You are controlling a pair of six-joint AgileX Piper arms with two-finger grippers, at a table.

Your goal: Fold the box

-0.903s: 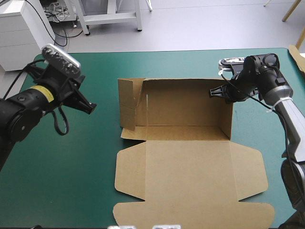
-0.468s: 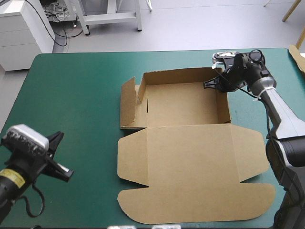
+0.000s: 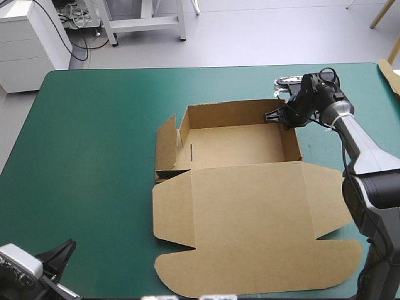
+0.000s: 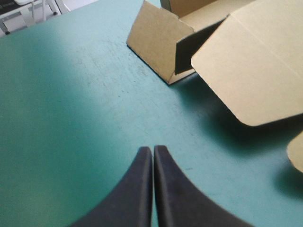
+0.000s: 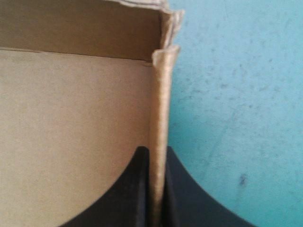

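The brown box (image 3: 237, 147) stands at mid-table as an open tray, its lid (image 3: 250, 231) lying flat toward the near edge. Its left side flap (image 3: 165, 147) stands splayed outward. My right gripper (image 3: 282, 116) is at the tray's far right corner. In the right wrist view that gripper (image 5: 158, 149) is shut on the upright right wall (image 5: 161, 94), one finger inside the tray and one outside. My left gripper (image 4: 153, 149) is shut and holds nothing. It hangs over bare cover near the table's near left corner, far from the box's left flap (image 4: 156, 40).
Bare teal-green cover (image 3: 94, 156) stretches left of the box. A pale brown strip (image 3: 390, 72) shows at the table's far right corner. The lid's rounded front flap (image 3: 206, 284) reaches close to the near edge.
The left arm has drawn back from beside the box to the near left corner. The right gripper has shifted toward the far edge with the right wall, and the tray stands squarer.
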